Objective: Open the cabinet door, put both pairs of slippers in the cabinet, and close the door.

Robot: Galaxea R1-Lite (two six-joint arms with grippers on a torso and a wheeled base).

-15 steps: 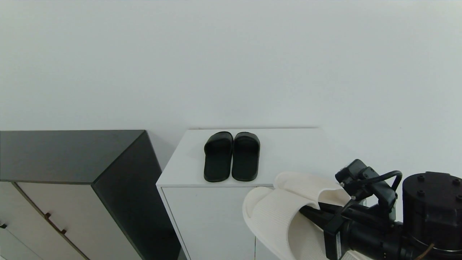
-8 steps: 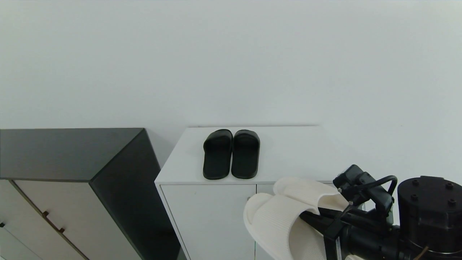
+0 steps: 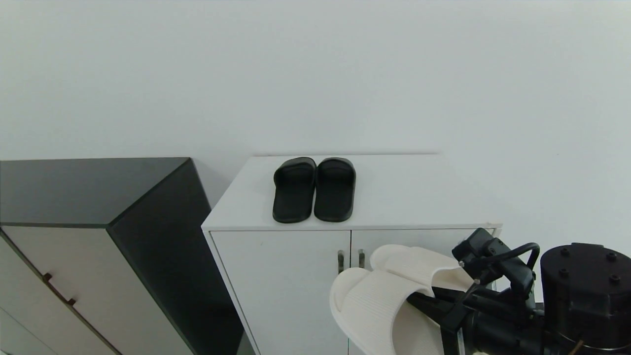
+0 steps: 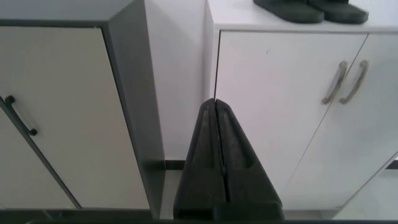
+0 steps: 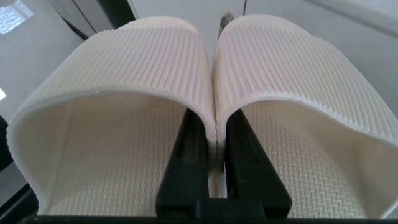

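Two cabinets stand against the wall (image 3: 315, 74): a dark cabinet (image 3: 98, 192) at left, a white cabinet (image 3: 281, 286) beside it, doors closed. Black slippers (image 3: 314, 190) sit paired on its top. Near right, the right gripper (image 5: 214, 134) clamps the white slippers (image 3: 384, 296) together by their inner edges. The left gripper (image 4: 222, 124), jaws pressed together and empty, faces the cabinets.

The white cabinet (image 3: 394, 197) stands against the wall with both doors (image 3: 281, 286) shut and their two metal handles (image 3: 340, 261) side by side at the middle seam. The black slippers (image 3: 314, 190) lie as a touching pair on its top. The ribbed cream-white slippers (image 3: 389, 296) hang off the floor before the right door, their inner strap edges pinched together between the right gripper (image 5: 216, 143) fingers.
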